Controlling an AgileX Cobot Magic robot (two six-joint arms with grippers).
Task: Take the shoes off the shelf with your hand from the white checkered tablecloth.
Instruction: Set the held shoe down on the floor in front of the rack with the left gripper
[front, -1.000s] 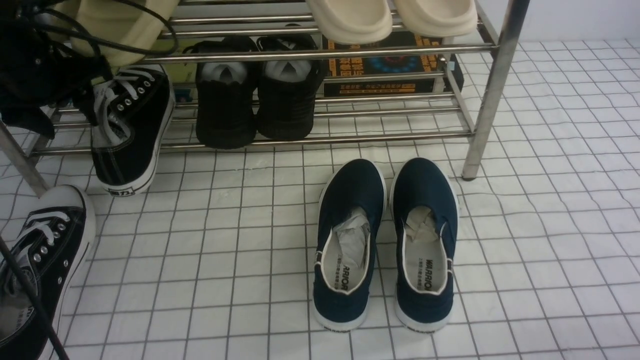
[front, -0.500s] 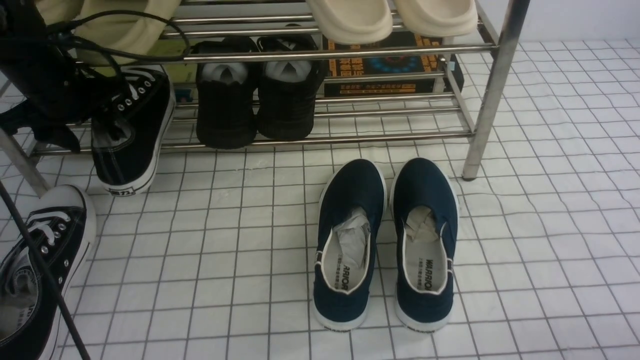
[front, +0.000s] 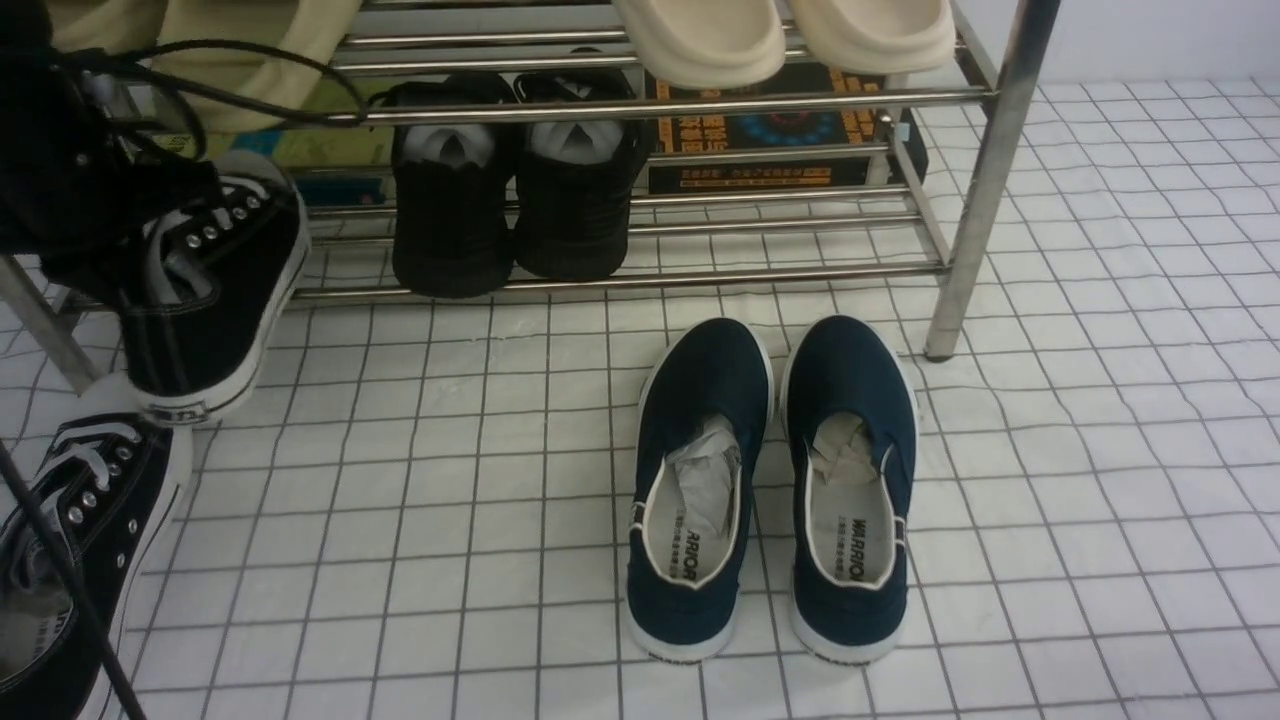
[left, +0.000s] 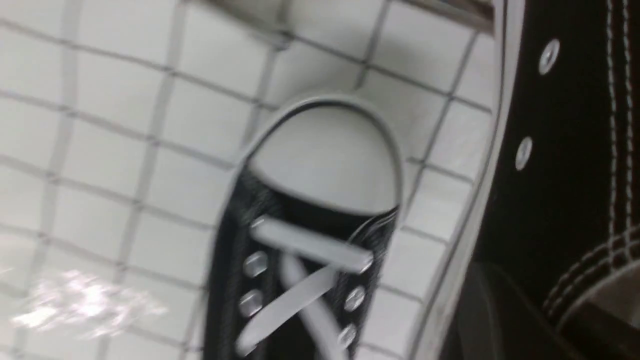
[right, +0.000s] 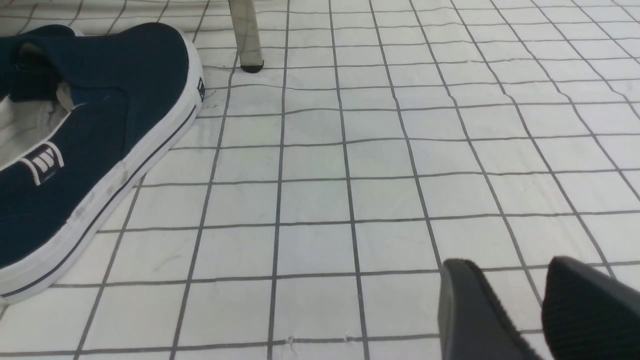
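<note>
In the front view my left gripper (front: 140, 240), a black mass trailing looping cables, is shut on the collar of one black lace-up sneaker (front: 215, 300). It holds that shoe tilted at the left end of the chrome shelf (front: 990, 180), heel hanging out past the lowest bar. The left wrist view shows this held sneaker (left: 565, 150) close up along one side. The pair's other sneaker (front: 80, 520) lies on the white checkered tablecloth (front: 450, 500) at the near left, and its white toe cap (left: 325, 160) shows below the wrist camera. My right gripper (right: 520, 300) hovers open over bare cloth.
Two navy slip-ons (front: 770, 480) stand on the cloth in front of the shelf; one (right: 90, 140) lies near my right gripper. Plain black knit shoes (front: 510, 190) sit on the lower tier, beige slippers (front: 700, 35) above, a printed box (front: 760, 130) behind. A shelf leg (right: 245, 35) stands nearby.
My left gripper came down onto the sneaker's collar and shut on it. It then drew the shoe leftward and outward from the shelf. The right arm has not moved.
</note>
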